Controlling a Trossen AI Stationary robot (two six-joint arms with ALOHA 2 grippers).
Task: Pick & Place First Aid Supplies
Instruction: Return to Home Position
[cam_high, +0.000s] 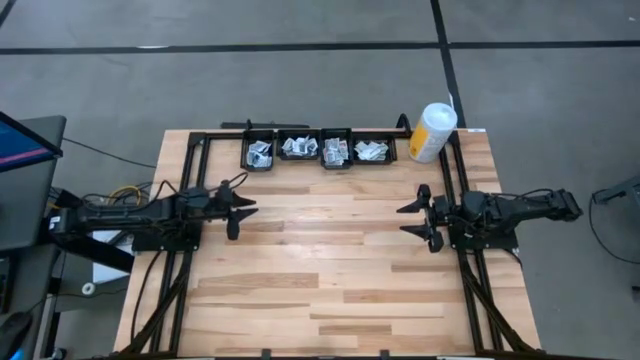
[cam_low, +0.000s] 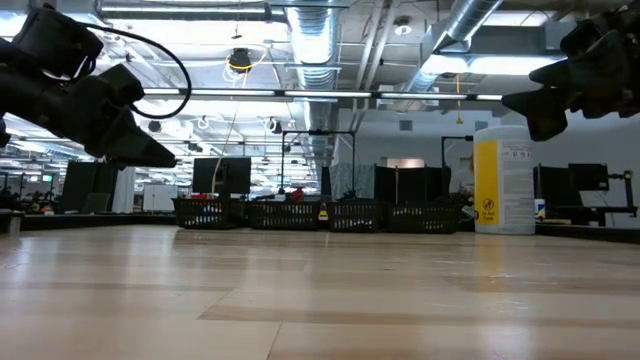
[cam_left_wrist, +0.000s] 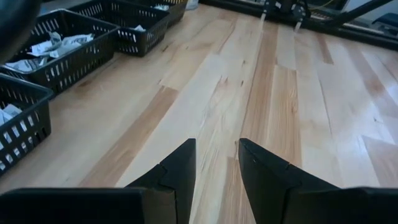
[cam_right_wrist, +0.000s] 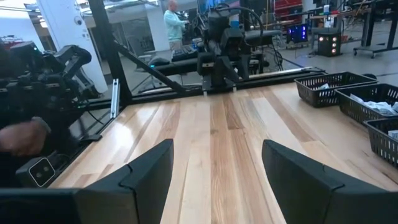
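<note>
The packets (cam_high: 327, 150) lie in four black bins (cam_high: 244, 152) at the table's far edge, beyond both empty grippers: the left gripper (cam_high: 238, 210), narrowly parted, is nearer than the right gripper (cam_high: 412, 220), which is spread wide.

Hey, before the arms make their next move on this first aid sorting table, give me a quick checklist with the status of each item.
1. Left gripper empty: ok, open, nothing between its fingers.
2. Right gripper empty: ok, open, nothing held.
3. Packets all binned: ok, they lie in the four black bins; none shows on the bare table.
4. Grippers clear of the bins: ok, both sit at the table's sides, apart from the row.
5. Canister upright: ok, standing at the row's right end.
</note>
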